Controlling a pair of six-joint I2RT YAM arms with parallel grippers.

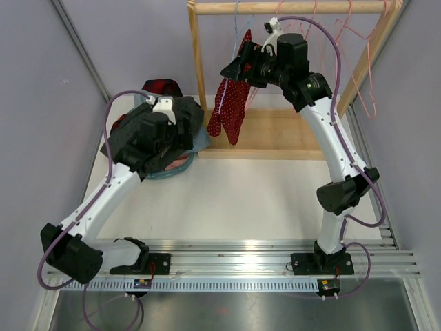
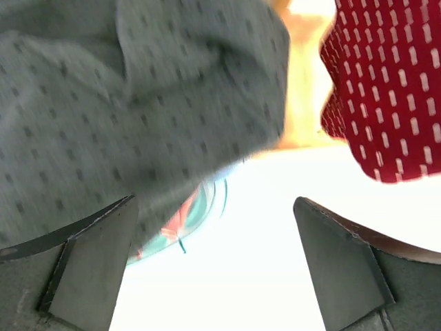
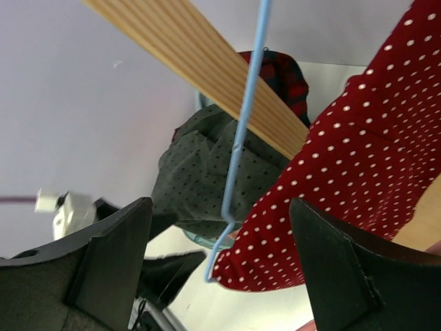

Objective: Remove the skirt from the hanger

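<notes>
A red skirt with white dots (image 1: 231, 103) hangs from a light blue wire hanger (image 1: 238, 31) on the wooden rack rail (image 1: 289, 7). My right gripper (image 1: 231, 69) is open just right of the skirt's top, near the hanger; in the right wrist view the hanger wire (image 3: 238, 148) and skirt (image 3: 344, 186) lie between its open jaws (image 3: 220, 248). My left gripper (image 1: 191, 134) is open and empty, well above the table left of the skirt's hem; its view shows the skirt (image 2: 389, 89) at the upper right and grey dotted cloth (image 2: 138, 103) above.
A teal basket (image 1: 196, 148) heaped with grey dotted and dark clothes (image 1: 158, 124) sits at the left, under my left arm. The wooden rack's base (image 1: 275, 134) and post (image 1: 198, 62) stand to the right of it. Pink hangers (image 1: 362, 48) hang at the right.
</notes>
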